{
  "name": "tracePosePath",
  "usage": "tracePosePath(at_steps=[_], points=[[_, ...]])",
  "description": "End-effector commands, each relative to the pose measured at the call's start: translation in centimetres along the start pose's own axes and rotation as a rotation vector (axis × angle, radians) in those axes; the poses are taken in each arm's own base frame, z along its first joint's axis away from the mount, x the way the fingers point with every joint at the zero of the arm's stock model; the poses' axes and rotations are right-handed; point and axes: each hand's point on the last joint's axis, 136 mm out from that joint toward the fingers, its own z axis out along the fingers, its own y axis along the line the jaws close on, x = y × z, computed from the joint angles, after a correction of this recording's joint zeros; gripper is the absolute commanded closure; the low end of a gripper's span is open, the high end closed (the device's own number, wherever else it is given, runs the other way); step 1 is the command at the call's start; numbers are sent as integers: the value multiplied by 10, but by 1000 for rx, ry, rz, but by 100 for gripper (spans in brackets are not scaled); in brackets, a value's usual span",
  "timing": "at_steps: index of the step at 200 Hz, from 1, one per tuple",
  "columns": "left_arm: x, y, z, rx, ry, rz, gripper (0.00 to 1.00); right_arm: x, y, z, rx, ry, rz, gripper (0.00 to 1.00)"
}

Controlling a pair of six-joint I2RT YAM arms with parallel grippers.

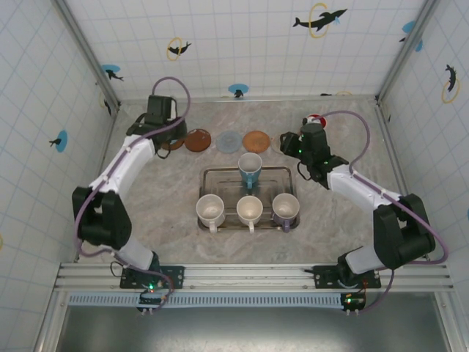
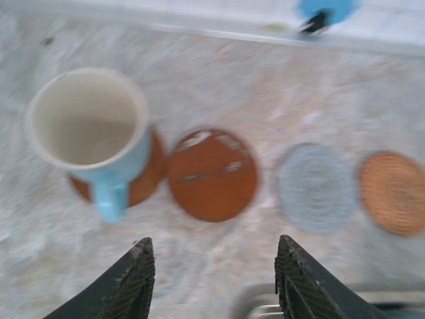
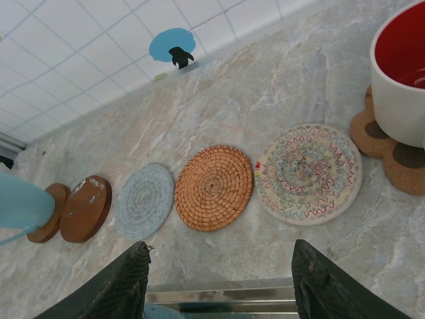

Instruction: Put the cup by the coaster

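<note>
A light blue cup (image 2: 89, 133) with a white inside stands upright on a brown coaster (image 2: 149, 176) at the left end of the coaster row. The left wrist view is blurred. My left gripper (image 2: 212, 279) hangs open just in front of it, empty, and apart from the cup. From above, that gripper (image 1: 165, 136) sits over the row's left end. My right gripper (image 3: 219, 279) is open and empty above the tray's back rim (image 3: 219, 298), facing an orange woven coaster (image 3: 214, 188). A white cup with a red inside (image 3: 402, 80) rests on a cork coaster (image 3: 392, 149).
The row also holds a dark brown disc (image 2: 212, 174), a grey-blue coaster (image 2: 317, 188) and a multi-coloured woven one (image 3: 308, 174). A metal tray (image 1: 220, 174) mid-table carries a blue cup (image 1: 250, 170), two white cups (image 1: 211, 211) and a purple one (image 1: 286, 209). Tiled walls enclose the table.
</note>
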Motion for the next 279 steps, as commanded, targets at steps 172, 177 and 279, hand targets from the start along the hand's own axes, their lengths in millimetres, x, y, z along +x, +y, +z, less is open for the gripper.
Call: tracePosePath(at_steps=[172, 177, 279], points=[[36, -56, -75, 199, -269, 108, 22, 68, 49, -34, 142, 310, -370, 23], [34, -55, -78, 197, -278, 106, 20, 72, 49, -35, 141, 318, -372, 23], [34, -50, -84, 180, -304, 103, 16, 126, 66, -45, 98, 419, -379, 25]])
